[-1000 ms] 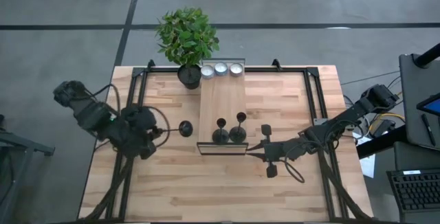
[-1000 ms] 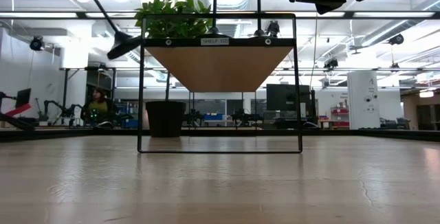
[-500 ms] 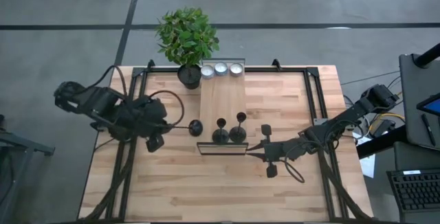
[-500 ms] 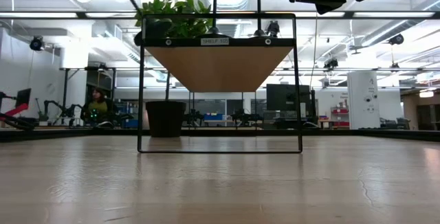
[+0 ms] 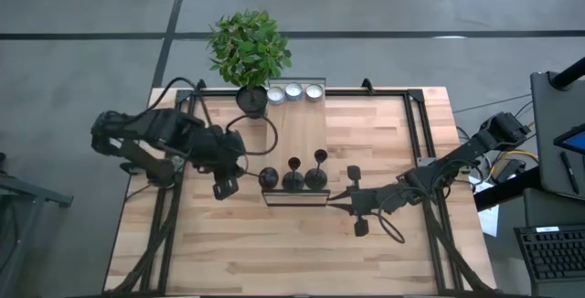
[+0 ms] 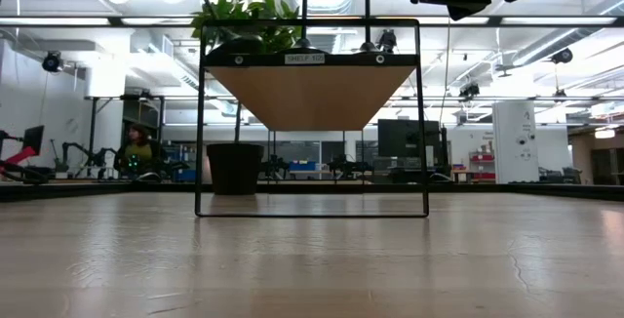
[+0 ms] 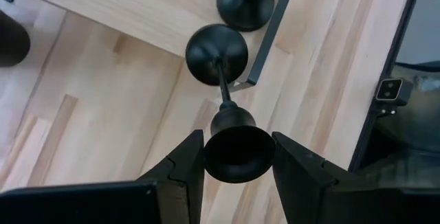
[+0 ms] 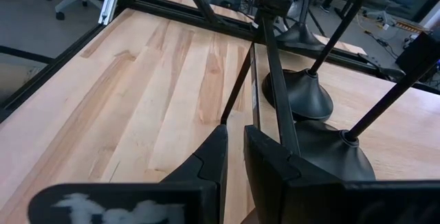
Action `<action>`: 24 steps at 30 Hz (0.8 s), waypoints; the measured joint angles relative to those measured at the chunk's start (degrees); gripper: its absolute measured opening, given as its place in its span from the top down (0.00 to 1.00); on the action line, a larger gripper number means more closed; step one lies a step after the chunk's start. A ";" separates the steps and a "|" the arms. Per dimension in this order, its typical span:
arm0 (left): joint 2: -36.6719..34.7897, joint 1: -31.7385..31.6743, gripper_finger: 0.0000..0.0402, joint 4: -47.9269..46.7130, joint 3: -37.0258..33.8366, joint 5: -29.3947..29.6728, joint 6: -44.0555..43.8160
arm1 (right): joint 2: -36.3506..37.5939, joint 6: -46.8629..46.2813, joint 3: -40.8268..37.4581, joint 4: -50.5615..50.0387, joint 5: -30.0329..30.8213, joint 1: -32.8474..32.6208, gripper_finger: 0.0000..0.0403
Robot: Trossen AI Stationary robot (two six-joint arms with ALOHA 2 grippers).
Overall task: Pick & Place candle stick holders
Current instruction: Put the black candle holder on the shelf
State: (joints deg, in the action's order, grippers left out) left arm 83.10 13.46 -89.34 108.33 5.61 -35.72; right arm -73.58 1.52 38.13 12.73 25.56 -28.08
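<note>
L claw (image 7: 237, 157) is clamped on the cup of a holder (image 7: 220, 80): fingers (image 7: 184, 163) press its cup from both sides, stem runs out ahead, base farthest from claw. In high view, L claw (image 5: 239, 172) sits just left of the shelf (image 5: 297, 129), mid-desk, and its holder's base (image 5: 269, 178) is at the shelf's front-left corner, just beside the 2nd holder (image 5: 293, 177); 3rd holder (image 5: 316, 174) next along the front edge. Can't tell if the held base touches the shelf. R claw (image 5: 355, 199) waits near the shelf's front-right corner, fingers close together w/ a thin gap, empty. Tealights (image 5: 293, 90) at the shelf's far edge; plant (image 5: 249, 49) at the desk's (image 5: 228, 252) far edge.
</note>
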 joint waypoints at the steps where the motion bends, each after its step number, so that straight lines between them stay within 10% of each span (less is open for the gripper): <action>1: 0.68 -0.38 0.67 -0.79 0.97 -0.27 0.42 | 0.00 0.00 -0.07 0.02 0.00 0.00 0.89; 24: 6.77 -5.63 0.67 -0.75 8.29 -10.28 2.81 | 0.00 -0.26 -0.41 0.00 0.00 0.00 0.89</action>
State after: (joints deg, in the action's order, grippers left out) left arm 89.86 7.83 -90.09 116.62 -4.67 -32.91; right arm -73.58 1.26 37.71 12.73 25.56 -28.08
